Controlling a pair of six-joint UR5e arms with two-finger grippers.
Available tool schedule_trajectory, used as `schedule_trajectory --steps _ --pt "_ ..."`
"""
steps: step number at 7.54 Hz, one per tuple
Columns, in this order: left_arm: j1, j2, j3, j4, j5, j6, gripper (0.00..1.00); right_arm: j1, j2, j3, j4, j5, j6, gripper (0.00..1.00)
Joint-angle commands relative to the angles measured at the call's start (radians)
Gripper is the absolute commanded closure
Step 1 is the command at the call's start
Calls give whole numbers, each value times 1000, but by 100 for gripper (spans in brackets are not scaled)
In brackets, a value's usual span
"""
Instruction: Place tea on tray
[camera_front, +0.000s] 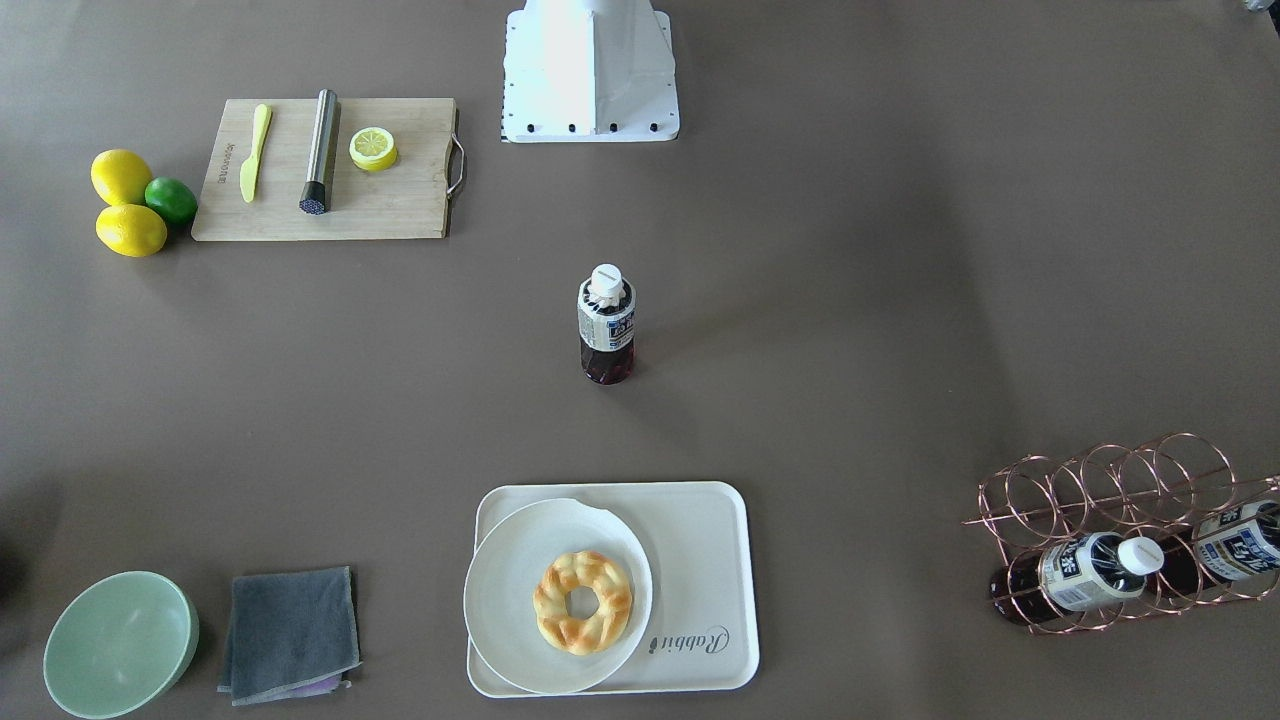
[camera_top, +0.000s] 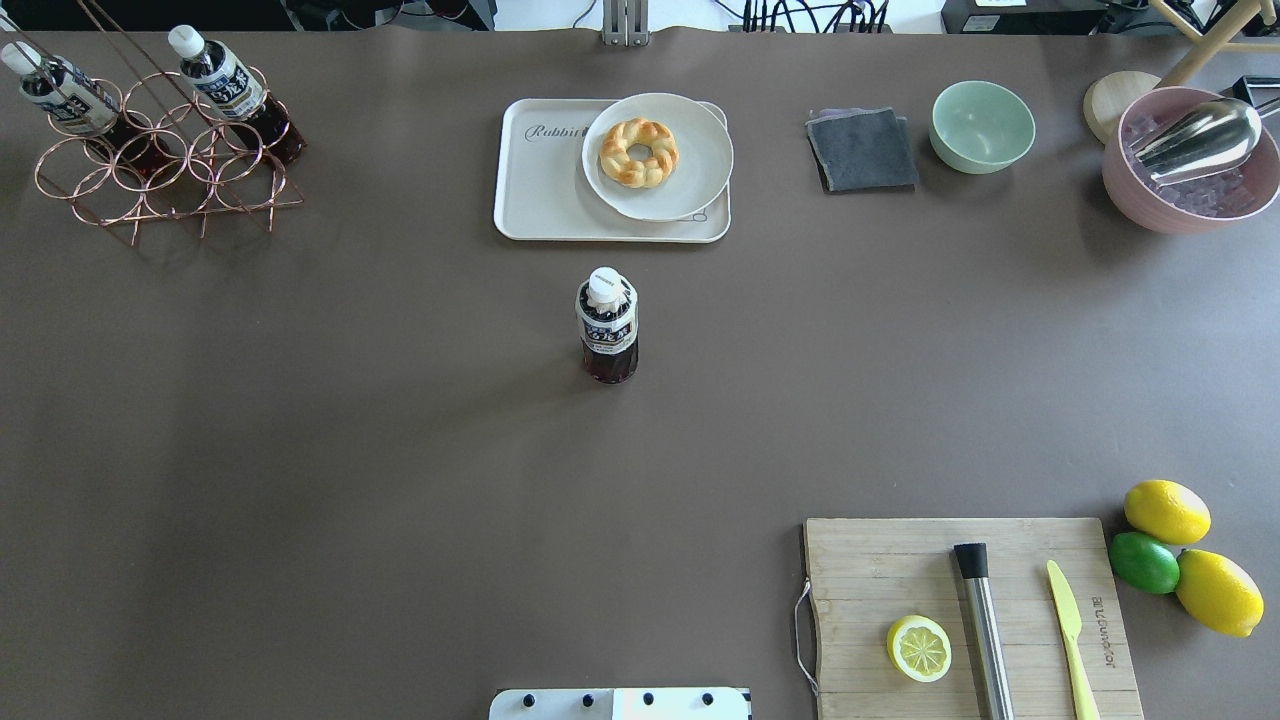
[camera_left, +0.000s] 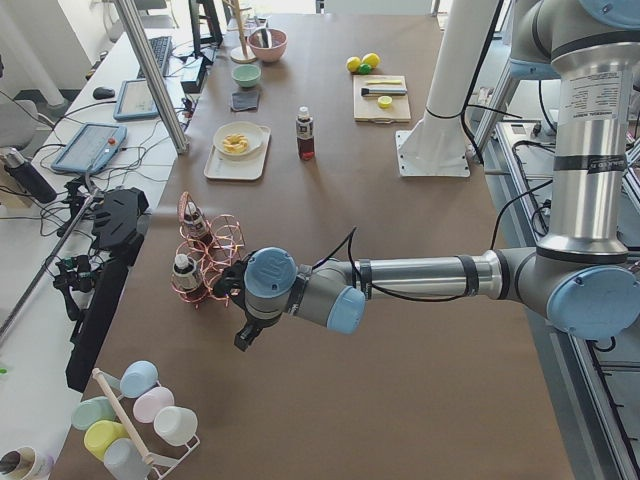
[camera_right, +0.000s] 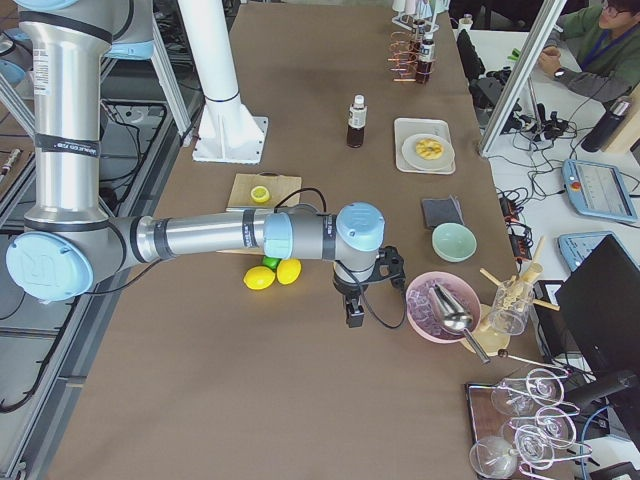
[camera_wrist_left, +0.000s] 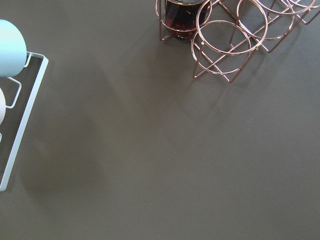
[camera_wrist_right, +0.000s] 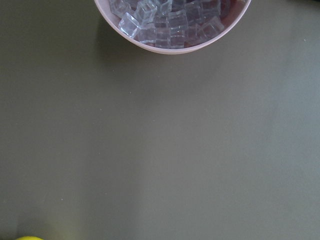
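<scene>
1. A brown-covered table (camera_top: 300, 450) is filling every view. Past the far side of the tray (camera_top: 540, 205), an operators' bench is carrying tablets and cables, and a person (camera_right: 610, 30) is sitting there.
2. The tray is lying flat at the table's far middle. A round plate (camera_top: 690, 190) is resting on the tray's right part and reaching its rim there, with a braided doughnut (camera_top: 639, 152) on it.
3. To the tray's left, a copper wire rack (camera_top: 150, 185) is holding two more bottles. To the tray's right, a grey cloth (camera_top: 862, 150) and a green bowl (camera_top: 982, 125) are sitting. Farther that way, a pink bowl (camera_top: 1150, 200) is holding ice cubes and a metal scoop.
4. Well apart from the tray, toward the robot and to the right, a cutting board (camera_top: 880, 560) is carrying a lemon half, a steel tool and a yellow knife.
5. The tea (camera_top: 608, 325) is standing upright and capped on the bare table. It is near the tray's robot-side rim but apart from it, not on the tray.
6. The left gripper (camera_left: 243, 338) is hanging over the table far to the tray's left, beyond the wire rack and well away from the tea. Only a side view is showing it, so I cannot tell whether its fingers are spread or pressed together.
7. The right gripper (camera_right: 354, 315) is hanging far to the tray's right, just beside the pink bowl and well away from the tea. I cannot tell its finger state either.
</scene>
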Motion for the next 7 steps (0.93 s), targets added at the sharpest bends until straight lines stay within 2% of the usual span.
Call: schedule_trajectory --steps 1,2,4,5,6,7 --pt "-2 7 -15 -13 -3 -1 2 -27 56 23 12 1 13 0" --pt "-2 14 -18 -37 -3 -1 2 -39 73 31 95 -5 26 0" --pt "-3 29 -17 -81 0 -1 2 -112 93 115 118 -2 103 0" --pt "-3 30 -17 -89 -3 0 2 -171 113 166 143 -8 251 0" --pt "-3 30 -17 -89 -4 2 2 -246 133 184 230 -17 420 0" --pt "-3 29 -17 -89 -4 -1 2 -334 177 184 353 -74 639 0"
